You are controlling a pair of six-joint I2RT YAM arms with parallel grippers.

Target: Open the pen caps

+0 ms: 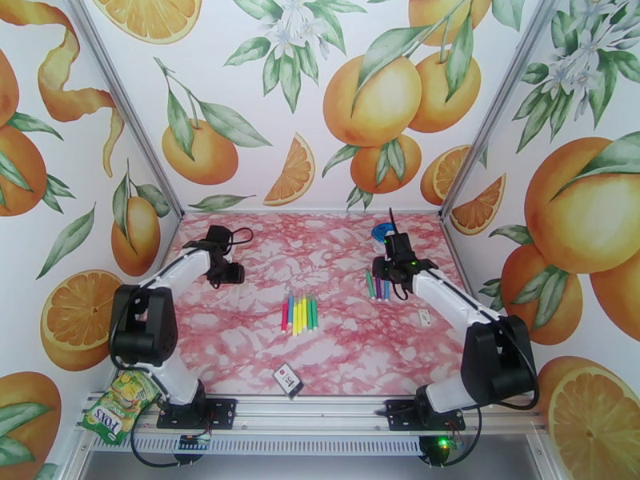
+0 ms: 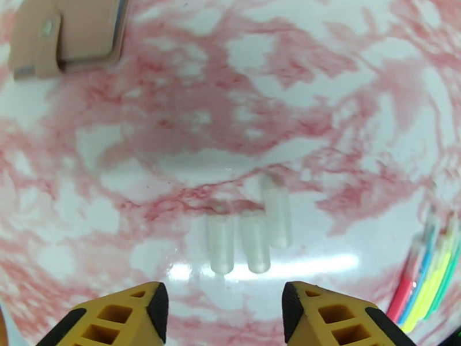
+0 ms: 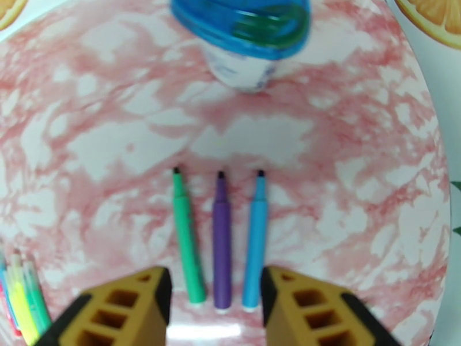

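Our left fingers (image 2: 124,312) stand apart with nothing between them, over three clear pen caps (image 2: 255,237) lying side by side on the pink marbled surface (image 2: 322,70). Our right fingers (image 3: 124,309) are likewise spread and empty, above the green pen (image 3: 189,237), purple pen (image 3: 222,243) and blue pen (image 3: 253,240), all bare-tipped, just near of the blue-lidded container (image 3: 248,24).

We judge the step in hand to be fetching a capped pen from the row (image 1: 300,314) mid-surface, between the two arms. To do it well, we should take a pen from the row's edge, grip body and cap separately, and pull straight along the pen's length.

From above, the row's caps are too small to make out. Both wrist views cut the row off at their edges. A tan object (image 2: 63,36) at far left is blurred beyond naming.
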